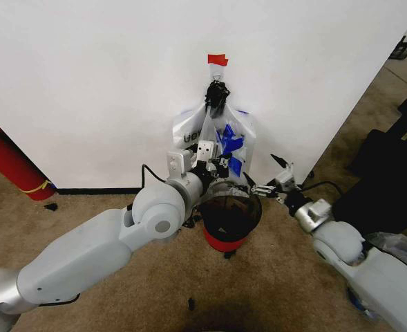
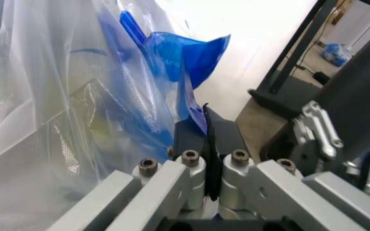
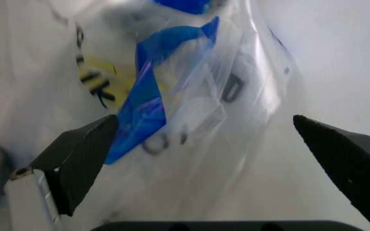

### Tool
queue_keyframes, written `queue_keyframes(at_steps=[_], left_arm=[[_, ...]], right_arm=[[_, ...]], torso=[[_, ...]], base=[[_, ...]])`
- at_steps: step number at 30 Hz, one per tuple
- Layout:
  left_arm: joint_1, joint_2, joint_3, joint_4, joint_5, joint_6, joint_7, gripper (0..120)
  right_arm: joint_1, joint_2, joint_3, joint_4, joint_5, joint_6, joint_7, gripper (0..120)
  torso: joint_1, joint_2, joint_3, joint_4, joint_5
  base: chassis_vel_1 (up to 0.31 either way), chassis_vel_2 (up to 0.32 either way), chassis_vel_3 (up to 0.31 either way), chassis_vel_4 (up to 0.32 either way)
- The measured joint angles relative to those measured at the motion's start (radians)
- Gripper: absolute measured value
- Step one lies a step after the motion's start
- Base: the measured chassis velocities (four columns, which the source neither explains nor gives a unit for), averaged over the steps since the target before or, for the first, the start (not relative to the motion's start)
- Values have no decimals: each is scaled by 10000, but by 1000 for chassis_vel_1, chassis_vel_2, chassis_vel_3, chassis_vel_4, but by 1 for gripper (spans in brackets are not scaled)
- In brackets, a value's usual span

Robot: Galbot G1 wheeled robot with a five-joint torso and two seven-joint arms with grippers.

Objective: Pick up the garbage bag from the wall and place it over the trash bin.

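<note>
Left gripper (image 1: 217, 164), its fingers (image 2: 194, 139) clenched on a blue-printed fold of the garbage bag (image 1: 220, 135), reaches in at the bag's lower middle; the bag hangs flat against the white wall (image 1: 86, 83) from a hook under a strip of red tape (image 1: 218, 59), directly above the trash bin (image 1: 229, 216), which stands on the carpet (image 1: 120, 283) at the wall's foot. Right gripper (image 1: 264, 185), jaws spread wide with black fingertips (image 3: 82, 159) apart, is level with the bin's rim at the bag's right lower edge, the "THANK YOU" lettering and yellow print lying between its tips. A red fire-extinguisher cylinder (image 1: 10, 162) leans at the wall well to the left.
</note>
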Motion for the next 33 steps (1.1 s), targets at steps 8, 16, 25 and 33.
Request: queue_keyframes(at_steps=[8, 16, 25, 33], left_arm=[[24, 23, -32, -41, 0, 13, 13, 0], [-50, -22, -70, -15, 6, 50, 128, 0], [-42, -31, -55, -58, 2, 64, 123, 0], [190, 132, -220, -5, 16, 64, 144, 0]], right_arm=[[1102, 21, -924, -424, -763, 231, -148, 100], [1838, 437, -1650, -899, -876, 210, -139, 100], [2149, 475, -1960, -1010, -659, 213, -233, 96], [1536, -124, -1278, -407, 1507, -11, -321, 95]], torso=[[-1, 0, -1, 0, -3], [-1, 0, -1, -1, -2], [0, 0, -1, 1, -1], [-1, 0, -2, -3, -1]], base=[[0, 0, 0, 0], [0, 0, 0, 0], [0, 0, 0, 0], [0, 0, 0, 0]])
